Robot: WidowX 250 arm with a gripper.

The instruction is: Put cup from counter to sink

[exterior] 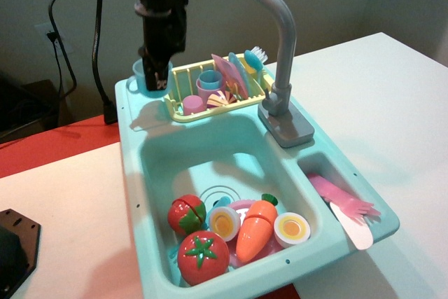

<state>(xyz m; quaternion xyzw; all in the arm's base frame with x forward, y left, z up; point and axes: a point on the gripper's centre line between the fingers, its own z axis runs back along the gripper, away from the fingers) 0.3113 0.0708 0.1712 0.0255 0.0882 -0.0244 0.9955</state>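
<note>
At the back-left corner of the teal unit, the black arm comes down from the top edge, and its fingers (155, 68) are closed on the cup (143, 78), one finger inside the rim as far as can be told. Cup: light blue, translucent, upright, partly hidden behind the fingers. It appears lifted clear of the counter (143, 113), with a dark shadow lying on the ledge below it; actual clearance cannot be judged.

Just right of the cup sits the yellow dish rack (183, 75), holding a blue cup nested in a purple one (208, 82), a small pink cup (192, 105), some plates on edge and a blue-handled brush (256, 57).

Grey faucet (280, 47) stands at the right rear of the unit, spout arching to upper left.

Sink (182, 159): front half crowded with toy food: whole tomato (203, 257), cut tomato half (186, 213), carrot (255, 229), two egg halves (224, 222) and (292, 229). Rear half of the basin bare; round drain visible.

Narrow side tray (315, 162) at right carries pink cutlery (343, 201) and a white piece.

Unit rests on the white desk (392, 103).
</note>
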